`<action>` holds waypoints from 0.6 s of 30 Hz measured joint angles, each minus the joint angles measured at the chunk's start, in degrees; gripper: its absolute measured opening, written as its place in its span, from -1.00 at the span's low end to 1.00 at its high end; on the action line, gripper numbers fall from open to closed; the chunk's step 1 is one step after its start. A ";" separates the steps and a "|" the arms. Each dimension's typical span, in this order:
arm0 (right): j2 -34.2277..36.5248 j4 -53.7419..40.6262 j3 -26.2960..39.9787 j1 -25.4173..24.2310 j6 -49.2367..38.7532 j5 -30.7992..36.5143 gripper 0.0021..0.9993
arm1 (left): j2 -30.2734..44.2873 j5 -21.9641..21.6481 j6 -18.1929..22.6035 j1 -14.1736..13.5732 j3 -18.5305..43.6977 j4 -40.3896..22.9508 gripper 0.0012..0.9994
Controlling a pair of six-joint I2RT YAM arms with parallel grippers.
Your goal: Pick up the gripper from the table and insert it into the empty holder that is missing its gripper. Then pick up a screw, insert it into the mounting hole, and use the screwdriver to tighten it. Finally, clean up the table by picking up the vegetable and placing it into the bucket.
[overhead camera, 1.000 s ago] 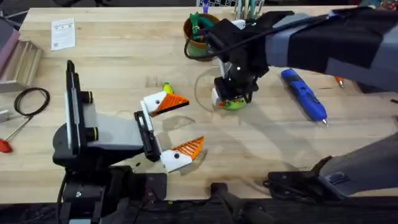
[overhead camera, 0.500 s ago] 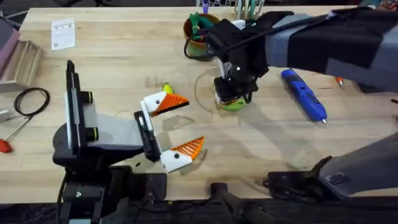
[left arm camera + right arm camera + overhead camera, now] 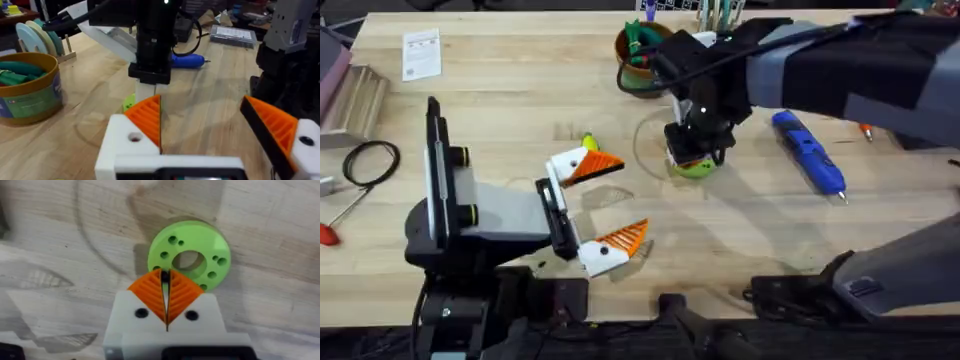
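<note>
Looking down from overhead, we are seeing the right gripper [image 3: 694, 155] hanging low over the green holed disc [image 3: 697, 166], near the middle of the wooden table [image 3: 500, 90]. In the right wrist view its two orange ribbed pads [image 3: 150, 292] are pressed together at the tip with only a hairline between them, holding a small dark screw — the disc [image 3: 189, 259] is lying flat just beyond their point, a round bright green piece with a central hole and several smaller ones.

We are finding the left gripper [image 3: 600, 205] held above the table to the left of it, its jaws spread wide and empty. Each white blocky holder [image 3: 567, 165] is carrying an orange wedge, ribbed and tapering to a point; in the left wrist view both wedges [image 3: 147, 117] are seated in their mounts, each mount showing a dark mounting hole.

The vegetable [image 3: 588, 142] is lying just beside the far finger of the left gripper, a small yellow piece with a greenish end. The screwdriver [image 3: 808, 152] — bright blue, pen-shaped, with a thin silver tip — is lying on the table to the right of the right gripper, well apart from it. The bucket [image 3: 638, 58], olive-brown with a lighter rim, is standing at the far edge with green toy pieces inside it.
</note>
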 joint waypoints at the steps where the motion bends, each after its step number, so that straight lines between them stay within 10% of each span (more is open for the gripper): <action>1: 0.00 -0.05 0.00 0.00 -0.01 0.31 -0.99 | 0.01 0.00 0.00 0.00 0.00 0.00 0.97; 18: -10.19 -14.67 14.45 0.00 -6.19 1.76 -0.99 | 0.01 0.00 0.00 0.00 0.00 -0.01 0.97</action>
